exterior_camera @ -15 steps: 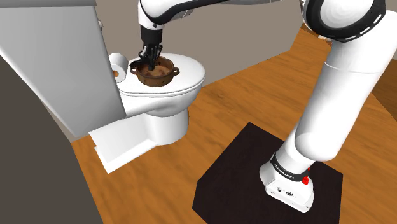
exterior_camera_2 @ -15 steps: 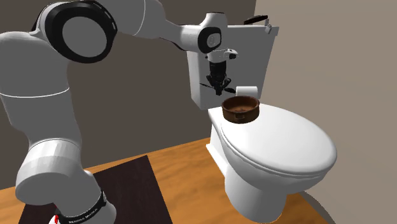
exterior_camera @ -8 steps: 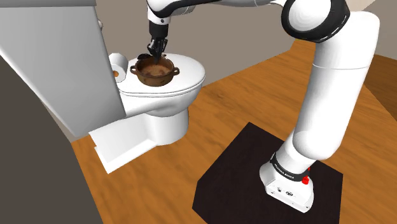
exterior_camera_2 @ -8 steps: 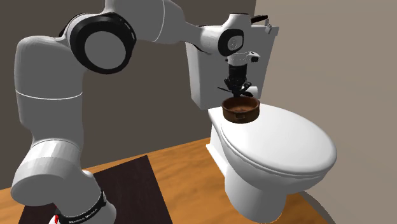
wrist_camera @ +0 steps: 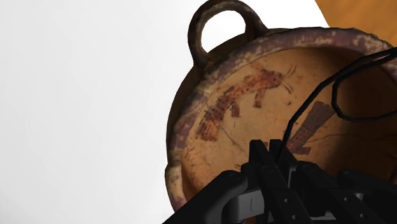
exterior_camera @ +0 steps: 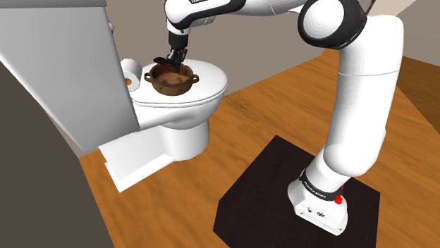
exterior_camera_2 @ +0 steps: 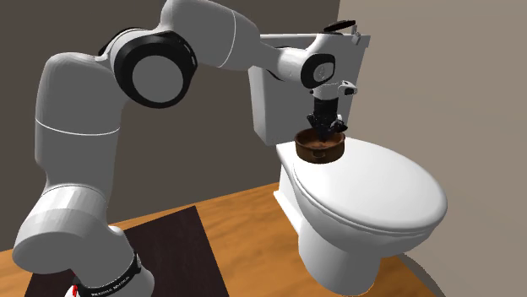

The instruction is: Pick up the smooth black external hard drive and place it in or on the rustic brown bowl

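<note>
The brown bowl (exterior_camera: 171, 79) with two loop handles and a painted inside stands on the white toilet lid (exterior_camera: 211, 90). In the second exterior view the bowl (exterior_camera_2: 319, 146) sits at the lid's back, near the tank. My gripper (exterior_camera: 174, 58) hangs just above the bowl's inside, pointing down, also seen from the other side as the gripper (exterior_camera_2: 325, 128). In the wrist view the gripper (wrist_camera: 280, 177) is shut on a black block, the hard drive (wrist_camera: 272, 162), and a thin black cable loops from it over the bowl (wrist_camera: 242, 108).
A white tank (exterior_camera_2: 270, 110) rises behind the bowl, with a small black object (exterior_camera_2: 338, 27) on top. A toilet paper roll (exterior_camera: 130, 70) stands beside the bowl. Wood floor surrounds the toilet, and the stand's dark mat (exterior_camera: 268, 190) lies at the shoulder view's lower right.
The arm has swung the gripper from beside the bowl near the tank to above the bowl's inside, rightward in both exterior views. The bowl has not moved.
</note>
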Robot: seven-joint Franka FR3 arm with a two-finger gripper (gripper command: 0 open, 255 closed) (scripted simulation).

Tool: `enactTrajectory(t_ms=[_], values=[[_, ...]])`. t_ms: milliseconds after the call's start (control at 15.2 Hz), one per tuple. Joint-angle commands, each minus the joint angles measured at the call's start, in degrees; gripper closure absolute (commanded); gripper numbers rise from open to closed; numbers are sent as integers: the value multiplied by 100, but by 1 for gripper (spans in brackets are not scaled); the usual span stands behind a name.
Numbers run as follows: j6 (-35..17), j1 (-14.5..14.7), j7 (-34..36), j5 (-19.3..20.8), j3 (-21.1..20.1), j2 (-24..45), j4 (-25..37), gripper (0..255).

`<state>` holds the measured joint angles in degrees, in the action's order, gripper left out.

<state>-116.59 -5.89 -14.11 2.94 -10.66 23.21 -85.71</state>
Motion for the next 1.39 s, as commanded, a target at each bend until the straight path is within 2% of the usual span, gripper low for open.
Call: enactTrajectory(t_ms=[0, 198, 660, 726, 1056, 1320], values=[[-133, 2, 4, 9, 4, 40, -95, 255], [-305, 1, 7, 18, 9, 78, -229, 255], [-304, 1, 8, 18, 9, 80, -226, 255], [-318, 5, 17, 17, 7, 60, -259, 0], [-304, 1, 8, 18, 9, 79, -227, 0], [292, -22, -25, -36, -11, -179, 115, 0]])
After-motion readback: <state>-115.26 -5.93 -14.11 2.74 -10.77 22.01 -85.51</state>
